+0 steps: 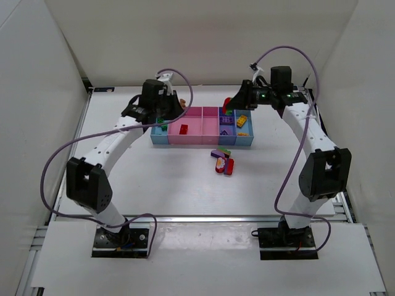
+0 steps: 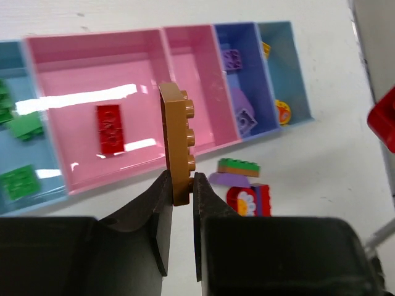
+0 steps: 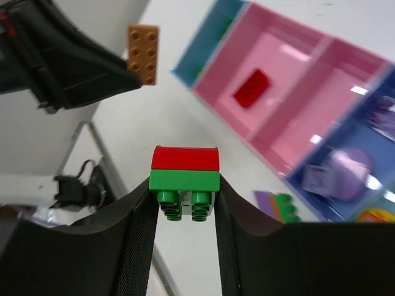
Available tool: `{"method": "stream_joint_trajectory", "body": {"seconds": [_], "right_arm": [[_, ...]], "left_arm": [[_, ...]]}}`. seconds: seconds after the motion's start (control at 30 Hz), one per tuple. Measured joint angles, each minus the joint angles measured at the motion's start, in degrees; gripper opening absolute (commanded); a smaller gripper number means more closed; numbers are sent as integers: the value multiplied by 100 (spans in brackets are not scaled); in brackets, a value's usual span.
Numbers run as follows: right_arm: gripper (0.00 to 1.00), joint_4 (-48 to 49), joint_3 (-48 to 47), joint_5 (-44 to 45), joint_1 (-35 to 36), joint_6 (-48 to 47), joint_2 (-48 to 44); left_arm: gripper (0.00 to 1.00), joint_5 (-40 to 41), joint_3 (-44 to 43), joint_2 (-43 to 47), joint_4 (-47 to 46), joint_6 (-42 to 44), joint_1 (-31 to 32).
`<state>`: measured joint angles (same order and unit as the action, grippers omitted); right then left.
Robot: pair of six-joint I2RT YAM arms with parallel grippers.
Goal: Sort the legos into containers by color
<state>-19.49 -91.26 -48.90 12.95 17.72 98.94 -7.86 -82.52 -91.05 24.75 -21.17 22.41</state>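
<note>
Orange flat lego plate is up off the white counter, pinched at its lower end by the left tool, which is clamped shut on it. Its long axis runs straight out along the fingers, with the studs facing the right side of the wrist view.

The bit that matters imo is where its bin sits. In the row of five joined plastic bins, the light blue end bin at the robot's right is the one with yellow and orange pieces in it. In the overhead view the left tool hangs over the opposite end, about where the wide pink bin with the red brick begins. So I'd say the plate has to go sideways to the right, past nearly the whole row.

The right arm is the nearer one to that end. Its right tool hovers just by it, closed on a red-on-green stacked brick, and those colours seem to belong at the left end. The arms' paths could cross, so watch that.

A small loose pile of bricks waits on the counter in front of the row.
</note>
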Motion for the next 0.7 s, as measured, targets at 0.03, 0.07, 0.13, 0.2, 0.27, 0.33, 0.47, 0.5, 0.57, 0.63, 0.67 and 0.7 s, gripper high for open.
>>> {"method": "stream_joint_trajectory", "body": {"seconds": [0.03,0.07,0.13,0.2,0.27,0.33,0.47,0.5,0.57,0.63,0.67,0.7], "right_arm": [[0,-114,57,155,-101,-66,-46],[0,-181,111,302,-190,-127,-92],[0,-343,201,595,-337,-221,-181],[0,-466,262,883,-380,-302,-280],[0,-527,302,1071,-376,-341,-382],[0,-605,306,1222,-369,-367,-483],[0,-651,400,1434,-387,-426,-702],[0,-673,420,1456,-400,-442,-743],[0,-699,474,1493,-442,-463,-815],[0,-739,522,1523,-485,-470,-857],[0,-743,544,1532,-505,-470,-866],[0,-750,575,1539,-525,-470,-874]], "left_arm": [[10,-111,-98,-162,0,-74,68],[10,-208,-212,-334,2,-149,127],[10,-330,-420,-702,-33,-330,234],[10,-387,-612,-1049,-37,-492,326],[10,-422,-815,-1397,-35,-623,409],[10,-417,-1010,-1714,-48,-741,494],[10,-409,-1384,-2205,-63,-892,678],[10,-404,-1484,-2312,-76,-914,723],[10,-396,-1652,-2483,-85,-938,811],[12,-391,-1786,-2608,-101,-955,876],[15,-385,-1845,-2664,-101,-960,905],[18,-372,-1910,-2726,-105,-970,931]]}}
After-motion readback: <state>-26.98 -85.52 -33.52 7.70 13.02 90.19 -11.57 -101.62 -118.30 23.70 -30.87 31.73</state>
